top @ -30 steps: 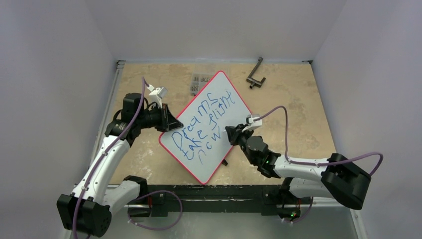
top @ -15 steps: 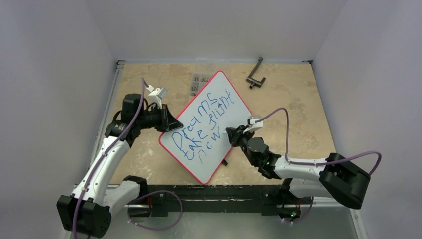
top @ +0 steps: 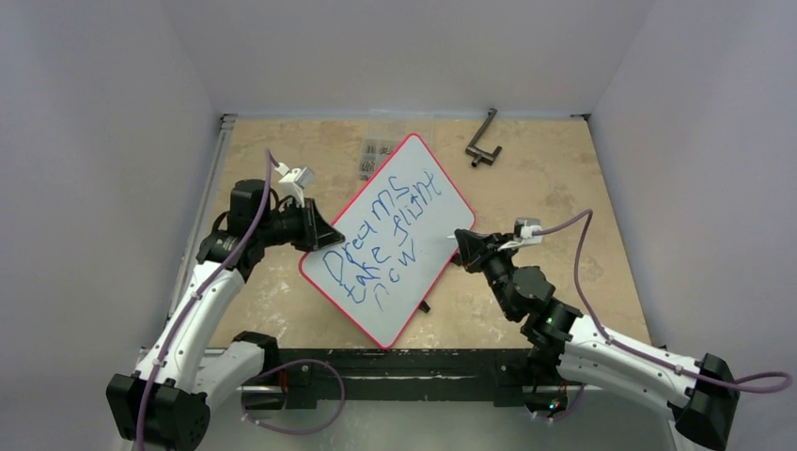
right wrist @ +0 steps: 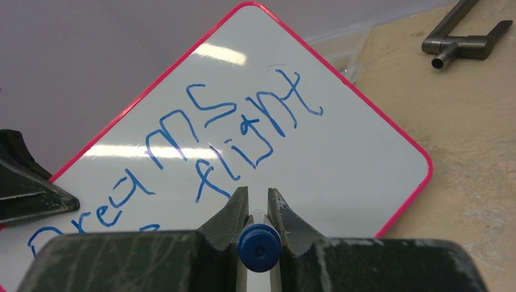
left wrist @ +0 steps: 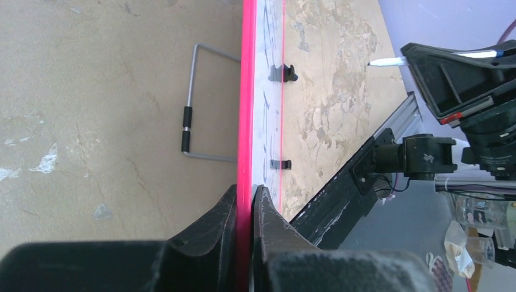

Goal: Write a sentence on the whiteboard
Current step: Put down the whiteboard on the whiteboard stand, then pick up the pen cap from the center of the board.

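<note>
Gripping the red rim of the whiteboard (top: 414, 202) between fingers closed tight on it, the left gripper (left wrist: 245, 204) holds the board at its left corner, near the middle of the table (top: 564, 188). The right gripper (top: 462, 246) is clamped on a marker (right wrist: 258, 246) just off the board's right edge.

From overhead, the sentence (top: 376, 246) runs whole across the board in blue, in three slanting lines: "Dreams take flight now." The right wrist camera catches only part of it, "Dreams" and "flight", with the marker's blue butt end wedged between the two dark fingers in the foreground. The board's upper left edge there stands against the wall rather than the tabletop.

The left wrist camera sees the board edge-on, so the lettering is little more than smudges. It does show what the others hide: the marker's pale tip points toward the writing face with a clear gap between them. Two small black clips (left wrist: 283, 73) sit on that face, and a grey wire loop (left wrist: 190, 100) with a black sleeve shows on the board's other side.

A dark metal crank (top: 483, 139) lies at the far edge of the table, well apart from the board. A small clear compartment box rests just beyond the board's top corner; its contents are too small to make out.
</note>
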You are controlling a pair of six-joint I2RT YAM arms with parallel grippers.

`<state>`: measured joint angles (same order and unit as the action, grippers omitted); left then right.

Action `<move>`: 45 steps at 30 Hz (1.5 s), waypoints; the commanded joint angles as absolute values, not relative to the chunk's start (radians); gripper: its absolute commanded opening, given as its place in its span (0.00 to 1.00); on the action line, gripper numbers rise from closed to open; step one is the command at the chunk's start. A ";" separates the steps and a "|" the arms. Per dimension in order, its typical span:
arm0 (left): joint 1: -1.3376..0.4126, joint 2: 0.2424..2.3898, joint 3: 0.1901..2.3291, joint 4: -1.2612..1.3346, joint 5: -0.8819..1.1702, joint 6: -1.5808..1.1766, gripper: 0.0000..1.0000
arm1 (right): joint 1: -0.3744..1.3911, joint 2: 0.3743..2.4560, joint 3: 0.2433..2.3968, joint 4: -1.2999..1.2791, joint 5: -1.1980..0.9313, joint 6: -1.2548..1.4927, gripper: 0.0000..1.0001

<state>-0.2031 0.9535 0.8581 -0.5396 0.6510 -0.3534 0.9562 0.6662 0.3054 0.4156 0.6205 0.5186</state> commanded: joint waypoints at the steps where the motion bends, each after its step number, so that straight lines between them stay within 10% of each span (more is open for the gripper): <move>1: -0.196 0.959 0.827 -0.600 0.477 -0.248 0.09 | 0.954 0.608 0.347 0.298 0.673 0.500 0.00; 29: -0.196 0.957 0.844 -0.578 0.462 -0.235 0.50 | 0.954 0.543 0.322 0.263 0.693 0.500 0.00; 45: -0.210 0.918 0.969 -0.647 0.455 -0.143 0.56 | 0.954 0.549 0.417 0.176 0.743 0.441 0.00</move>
<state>-0.2031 0.9642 0.8928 -0.6346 0.4667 -0.2062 0.9562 0.5537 0.3355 0.1947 0.6926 0.4755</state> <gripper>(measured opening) 0.551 0.096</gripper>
